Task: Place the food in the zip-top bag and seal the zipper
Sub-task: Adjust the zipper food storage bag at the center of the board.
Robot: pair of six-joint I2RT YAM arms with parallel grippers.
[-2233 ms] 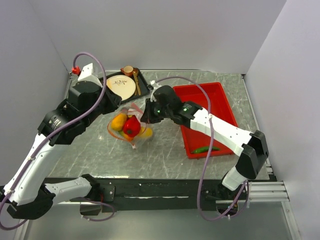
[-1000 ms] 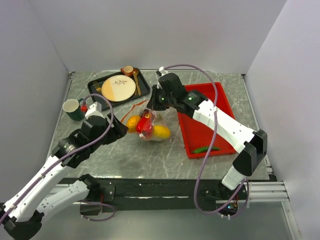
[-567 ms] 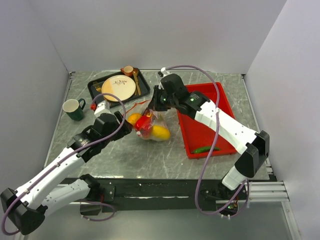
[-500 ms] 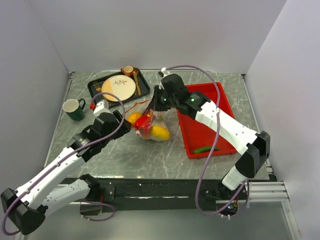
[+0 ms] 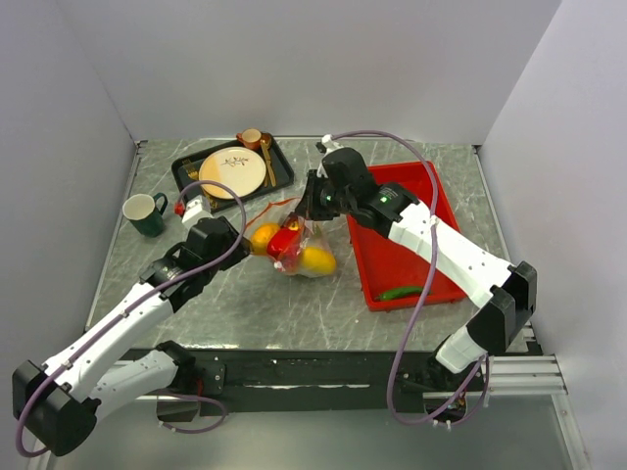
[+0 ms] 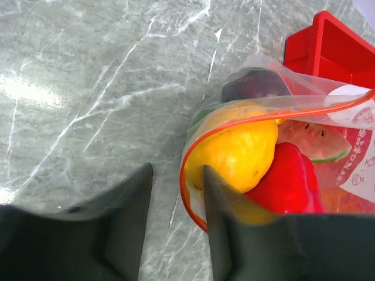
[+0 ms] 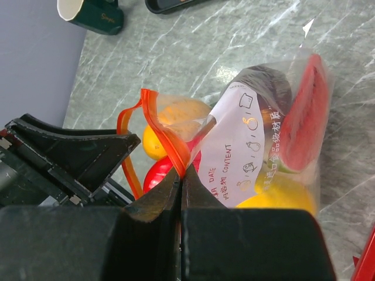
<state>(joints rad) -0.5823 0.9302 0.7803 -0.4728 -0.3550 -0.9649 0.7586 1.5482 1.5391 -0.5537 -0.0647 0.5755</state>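
Observation:
The zip-top bag (image 5: 299,251) lies mid-table, its mouth facing left. Inside it I see a yellow mango (image 6: 240,149), a red pepper (image 6: 287,181), a dark purple fruit (image 6: 252,88) and an orange (image 7: 176,111). The orange-red zipper (image 6: 183,187) curves in an open loop. My right gripper (image 7: 183,171) is shut on the upper part of that strip, holding it up. My left gripper (image 6: 176,170) stands open at the mouth's left end, one finger on each side of the strip's lower curve. A green chili (image 5: 402,292) lies in the red tray.
The red tray (image 5: 446,225) sits right of the bag, close to the right arm. A black tray with a beige plate (image 5: 235,171) and a small cup is at the back left. A dark green mug (image 5: 147,213) stands at the far left.
My left arm came forward and right to the bag's mouth, and its jaws opened around the zipper strip. My right gripper kept its hold and shifted slightly right.

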